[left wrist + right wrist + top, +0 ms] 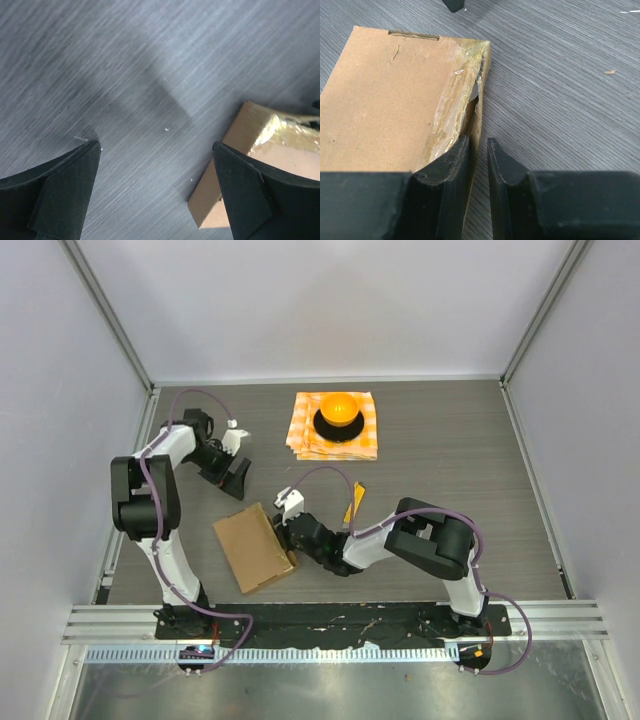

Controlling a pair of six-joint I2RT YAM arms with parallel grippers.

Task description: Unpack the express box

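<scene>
Front-left of centre on the table (450, 440), between both arms, you've got the express box (250, 545): flat, plain brown cardboard, shut, w/ clear tape (451, 107) wrinkled and split along its right edge. R arm's stretched low and leftward, right gripper (479, 140) at that taped edge. Jaws narrow: one finger over the tape, the other outside the wall; can't tell if they pinch it. L arm's folded back, left gripper (155, 145) spread wide, holding nothing, above the table by the box's far corner.
</scene>
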